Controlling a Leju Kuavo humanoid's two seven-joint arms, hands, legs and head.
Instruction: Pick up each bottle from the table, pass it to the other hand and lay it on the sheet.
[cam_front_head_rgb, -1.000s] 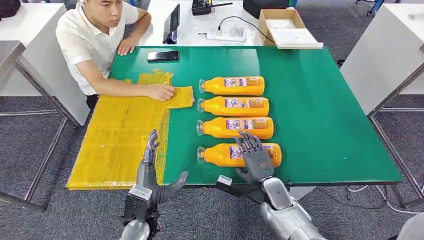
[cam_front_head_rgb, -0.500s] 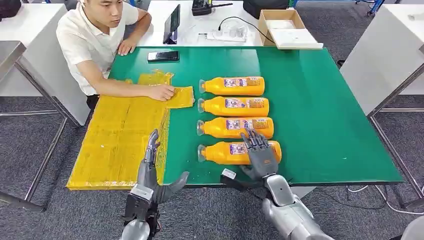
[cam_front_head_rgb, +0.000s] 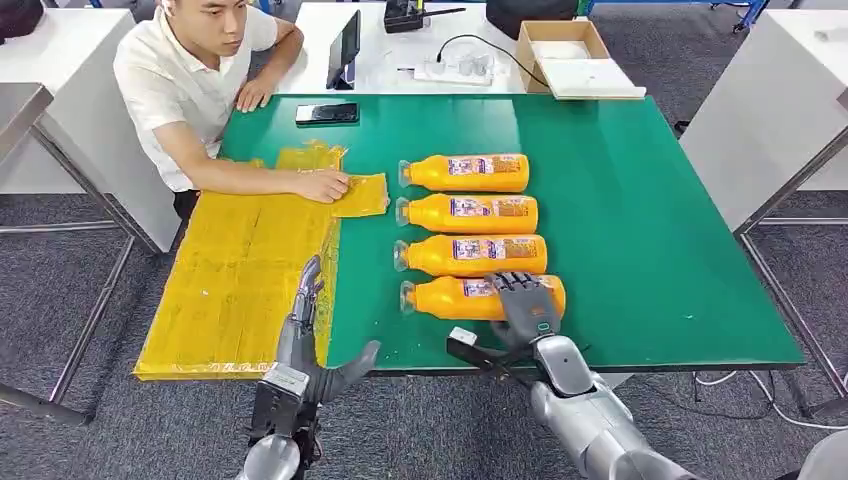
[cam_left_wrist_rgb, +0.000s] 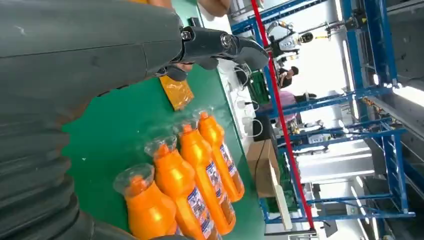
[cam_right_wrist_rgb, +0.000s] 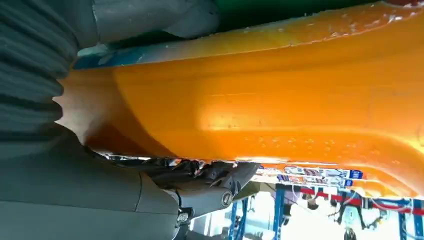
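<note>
The right hand (cam_front_head_rgb: 525, 305) has come down and its fingers now wrap the nearest bottle (cam_front_head_rgb: 455, 298), which has shifted slightly but lies on the table (cam_front_head_rgb: 650, 250). The grasp looks set; lifting comes next. The left hand (cam_front_head_rgb: 305, 335) waits open beside the sheet (cam_front_head_rgb: 230, 290).

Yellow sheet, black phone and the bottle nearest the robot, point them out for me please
yellow sheet (cam_front_head_rgb: 235, 270), head view, bare middle of the sheet
black phone (cam_front_head_rgb: 326, 112), head view, centre of its screen
nearest bottle (cam_front_head_rgb: 445, 298), head view, orange body near the neck
</note>
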